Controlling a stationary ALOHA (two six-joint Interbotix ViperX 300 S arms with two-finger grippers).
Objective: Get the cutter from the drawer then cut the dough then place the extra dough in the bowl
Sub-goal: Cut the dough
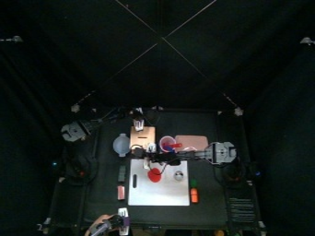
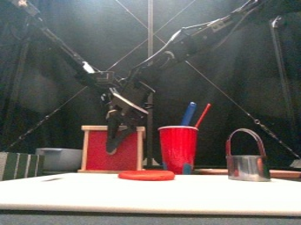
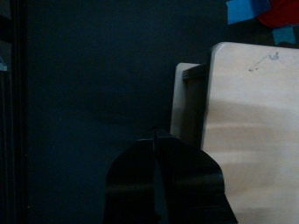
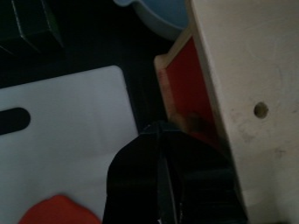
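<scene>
Jaws on the right end effector (image 4: 162, 128) are pressed together and empty, tips just beside the red drawer front (image 4: 177, 79) of the box (image 4: 251, 79); the left end effector (image 3: 158, 133), likewise closed on nothing, hangs just behind the box. Well apart from both, the cutter (image 2: 247, 163) stands on the right of the board (image 2: 70, 193), with the cup (image 2: 179, 148) between it and the box. Swinging right toward its handle, an arm could clip the cup and spill the knives (image 2: 188, 114), or nudge the dough (image 2: 147, 175).

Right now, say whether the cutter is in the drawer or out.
Out: the cutter stands upright in the open, handle up, right of the cup.
</scene>
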